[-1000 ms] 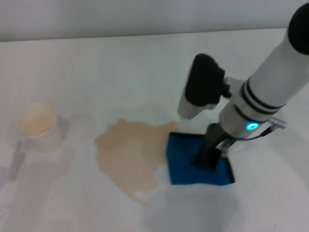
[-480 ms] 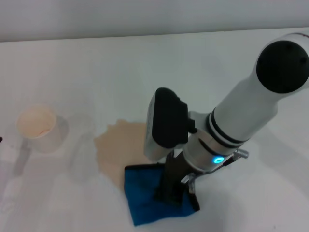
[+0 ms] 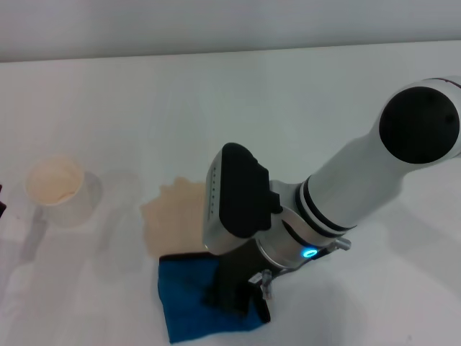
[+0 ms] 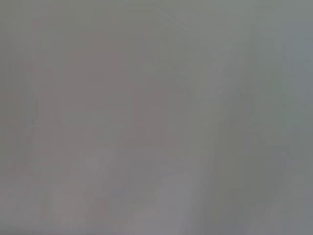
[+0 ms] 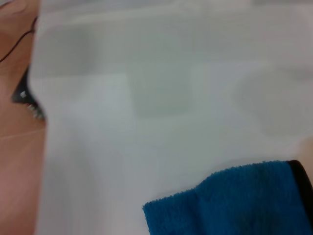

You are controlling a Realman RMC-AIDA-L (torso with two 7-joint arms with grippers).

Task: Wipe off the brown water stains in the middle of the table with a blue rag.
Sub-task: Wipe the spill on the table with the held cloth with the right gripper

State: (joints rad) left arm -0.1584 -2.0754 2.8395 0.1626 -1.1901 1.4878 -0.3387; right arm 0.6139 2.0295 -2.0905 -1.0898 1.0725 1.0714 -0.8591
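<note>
**Rag under my right gripper, stain remaining at about eleven o'clock**

My right gripper is planted on the blue rag, near the edge of the table closest to me. The fingertips themselves are hidden by my own wrist housing, so I cannot tell how wide they stand or whether they pinch the cloth or merely press on it. My left gripper is nowhere to be seen in the head view, and its wrist camera shows only blank grey, so the right arm is the nearer one and the one at work.

What the next stroke turns on, as I judge it: the uncovered part of the brown water stains lies at about eleven o'clock from my fingers, touching the rag's far edge. The blotch seems to run from there toward the rag, partly beneath the cloth and my wrist, so I cannot see its full extent. A push away from me and slightly left should carry the cloth across it.

The stain is flat, pale tan, with ragged splashy edges. The rag is bright blue, soft and rumpled, with black edging showing in the right wrist view. A white paper cup with tan inside stands well apart at ten o'clock
</note>
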